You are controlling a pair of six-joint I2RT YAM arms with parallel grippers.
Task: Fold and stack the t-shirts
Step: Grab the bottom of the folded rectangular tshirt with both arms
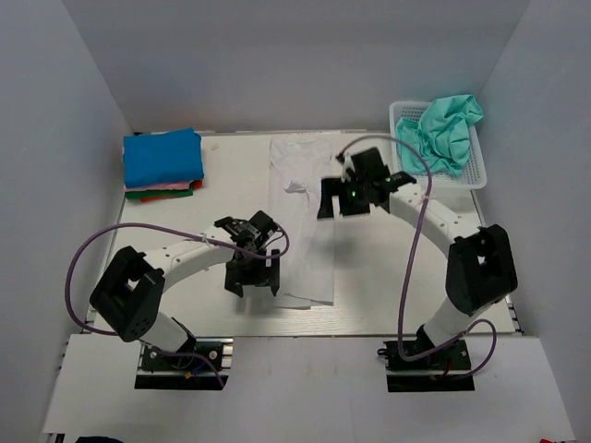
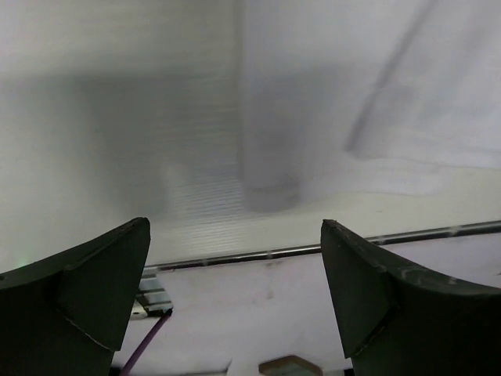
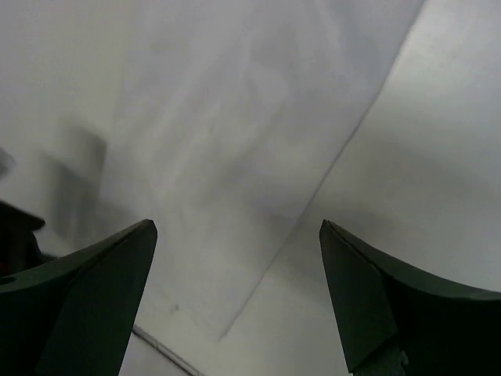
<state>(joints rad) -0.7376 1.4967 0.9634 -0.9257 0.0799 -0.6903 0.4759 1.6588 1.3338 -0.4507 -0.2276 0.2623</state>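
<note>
Only the overhead view records the folded stack topped by a blue cloth t-shirt at the far left of the desk, and the crumpled teal-green t-shirt in the white plastic mesh basket. The white cloth t-shirt is laid flat mid-desk as a long strip. The left fingers and right fingers are spread wide and hold nothing.

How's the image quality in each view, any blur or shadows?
Top external: sharp and evenly lit, only soft shadows on the white shirt. Left wrist: hazy, a grey shadow band down the shirt's edge. Right wrist: soft focus, the shirt's folds faint, a dark smudge of shadow at left.
</note>
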